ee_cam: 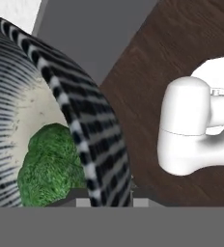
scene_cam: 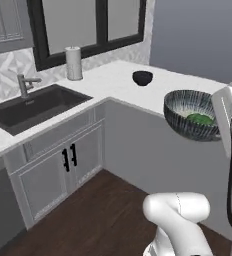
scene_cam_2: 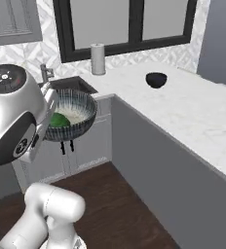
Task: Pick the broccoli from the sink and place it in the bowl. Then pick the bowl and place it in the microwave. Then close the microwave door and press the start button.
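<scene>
Clearly lifted off the worktop (scene_cam: 113,82), the bowl (scene_cam: 188,117) hangs in the air over the dark wood floor (scene_cam: 103,220), in front of the grey cabinet face below the worktop's corner. Its streaked dark blue-grey wall and pale speckled inside show in both base views, but the arm's white body covers its near edge in each: the right part of the rim in the left base view, the left part in the right base view. The broccoli (scene_cam: 200,119) lies inside the bowl on the pale floor of it, against the wall nearest the hand; from the bases a rounded green lump of it shows, while the hand view gives most of its bumpy green top, its lower part cut off at the bottom of that view. The gripper (ee_cam: 104,200) has its jaws clamped on the bowl's rim, one tip inside and one outside the striped wall; only the very ends of the tips show in the hand view, and from the bases the hand itself hides them. The sink (scene_cam: 33,107) sits in the worktop well apart from the bowl, its faucet (scene_cam: 25,84) behind it; in the right base view the bowl hides most of the basin. A roll of paper towel (scene_cam: 74,63) stands upright by the window, and a small dark bowl (scene_cam: 142,78) rests on the worktop near the corner.
</scene>
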{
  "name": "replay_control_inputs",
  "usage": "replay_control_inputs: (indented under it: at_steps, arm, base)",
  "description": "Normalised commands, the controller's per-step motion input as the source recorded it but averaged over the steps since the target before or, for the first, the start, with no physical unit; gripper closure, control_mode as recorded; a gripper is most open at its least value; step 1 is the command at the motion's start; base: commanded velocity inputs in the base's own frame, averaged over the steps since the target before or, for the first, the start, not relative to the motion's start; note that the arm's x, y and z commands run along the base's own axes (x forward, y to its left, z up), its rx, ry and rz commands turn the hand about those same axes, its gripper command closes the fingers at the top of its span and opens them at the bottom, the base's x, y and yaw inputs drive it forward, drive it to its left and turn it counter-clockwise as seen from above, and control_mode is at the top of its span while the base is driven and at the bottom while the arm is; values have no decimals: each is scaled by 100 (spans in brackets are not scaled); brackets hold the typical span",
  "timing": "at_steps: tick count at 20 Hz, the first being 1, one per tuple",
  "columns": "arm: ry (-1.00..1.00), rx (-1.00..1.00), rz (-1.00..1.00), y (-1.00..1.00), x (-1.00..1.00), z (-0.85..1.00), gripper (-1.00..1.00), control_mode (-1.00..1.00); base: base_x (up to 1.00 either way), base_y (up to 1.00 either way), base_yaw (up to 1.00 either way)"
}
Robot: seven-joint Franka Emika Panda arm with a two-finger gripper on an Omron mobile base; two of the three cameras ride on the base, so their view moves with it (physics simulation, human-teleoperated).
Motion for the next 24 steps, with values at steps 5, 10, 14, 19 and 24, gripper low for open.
replay_control_inputs:
  at_steps: [5, 10, 14, 19, 24]
  arm:
    - [0, 0, 0, 0, 0, 0, 100, 100]
    - [0, 0, 0, 0, 0, 0, 100, 100]
    - [0, 0, 0, 0, 0, 0, 100, 100]
    - [0, 0, 0, 0, 0, 0, 100, 100]
    - [0, 0, 0, 0, 0, 0, 100, 100]
  base:
    - [0, 0, -100]
    - [0, 0, -100]
    - [0, 0, -100]
    - [0, 0, -100]
    - [0, 4, -100]
